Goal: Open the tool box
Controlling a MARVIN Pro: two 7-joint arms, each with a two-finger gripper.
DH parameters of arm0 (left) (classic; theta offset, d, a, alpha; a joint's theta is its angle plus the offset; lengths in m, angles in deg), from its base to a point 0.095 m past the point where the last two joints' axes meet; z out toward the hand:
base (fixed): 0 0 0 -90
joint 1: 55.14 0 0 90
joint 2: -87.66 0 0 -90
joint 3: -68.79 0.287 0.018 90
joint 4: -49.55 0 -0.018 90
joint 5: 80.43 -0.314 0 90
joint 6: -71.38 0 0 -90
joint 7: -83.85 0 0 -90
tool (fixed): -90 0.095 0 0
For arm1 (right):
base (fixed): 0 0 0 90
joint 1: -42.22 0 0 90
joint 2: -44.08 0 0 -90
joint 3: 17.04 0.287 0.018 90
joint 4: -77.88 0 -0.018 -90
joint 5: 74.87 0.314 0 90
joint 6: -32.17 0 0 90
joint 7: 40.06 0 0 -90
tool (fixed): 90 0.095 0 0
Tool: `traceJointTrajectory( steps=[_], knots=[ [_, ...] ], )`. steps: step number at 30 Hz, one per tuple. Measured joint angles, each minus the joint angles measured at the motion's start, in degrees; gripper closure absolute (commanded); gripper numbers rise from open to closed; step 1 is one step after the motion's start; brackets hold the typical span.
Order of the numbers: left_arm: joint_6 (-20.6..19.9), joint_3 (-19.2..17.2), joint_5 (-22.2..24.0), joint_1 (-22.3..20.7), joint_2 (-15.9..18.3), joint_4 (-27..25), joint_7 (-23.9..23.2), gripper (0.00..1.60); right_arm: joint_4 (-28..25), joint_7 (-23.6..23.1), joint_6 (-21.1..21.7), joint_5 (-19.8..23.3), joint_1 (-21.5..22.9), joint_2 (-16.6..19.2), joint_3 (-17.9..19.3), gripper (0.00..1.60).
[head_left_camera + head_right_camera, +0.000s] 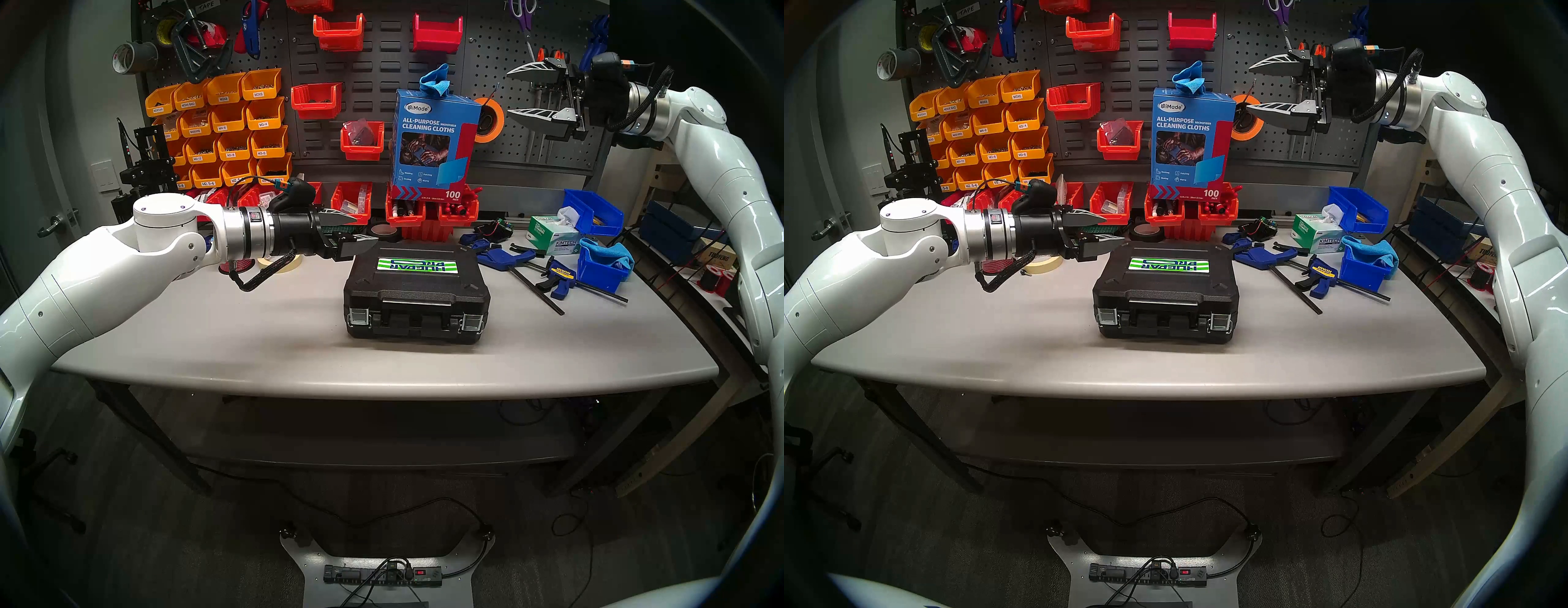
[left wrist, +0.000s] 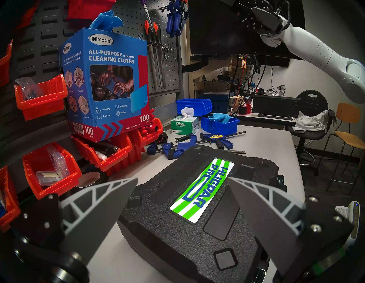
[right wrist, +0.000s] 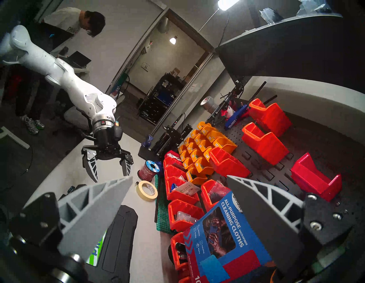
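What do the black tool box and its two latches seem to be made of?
The tool box looks like moulded hard plastic with a matte finish: the left wrist view shows a fine pebbled grain and moulded recesses on its lid. The left latch and the right latch look like bright metal, probably plated steel: they are silvery and catch the light. The exact alloy cannot be told.

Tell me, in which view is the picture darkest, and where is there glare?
Right wrist view: darkest, bright ceiling lamp flaring at top. Head views: evenly lit, table edge bent by fisheye. Left wrist view: tool box sharp, label bright.
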Motion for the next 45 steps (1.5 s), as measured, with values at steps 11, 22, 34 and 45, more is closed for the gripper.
traceJointTrajectory(
  steps=[11,22,34,45],
  knots=[
    [0.0,0.0,0.0,0.0,0.0,0.0,0.0,0.00,-9.6,0.0,3.4,5.5,-2.2,5.9,-5.5,0.00],
    [0.0,0.0,0.0,0.0,0.0,0.0,0.0,0.00,-9.8,0.0,2.3,8.8,-1.8,8.1,-8.7,0.00],
    [2.2,-0.6,2.5,0.2,1.1,4.5,-7.8,0.00,-9.7,0.0,1.2,10.6,-0.7,8.8,-10.8,0.00],
    [9.1,-0.7,3.1,0.8,0.4,13.9,-18.4,0.00,-9.5,0.0,0.6,11.7,0.3,9.1,-12.3,0.00]
  ],
)
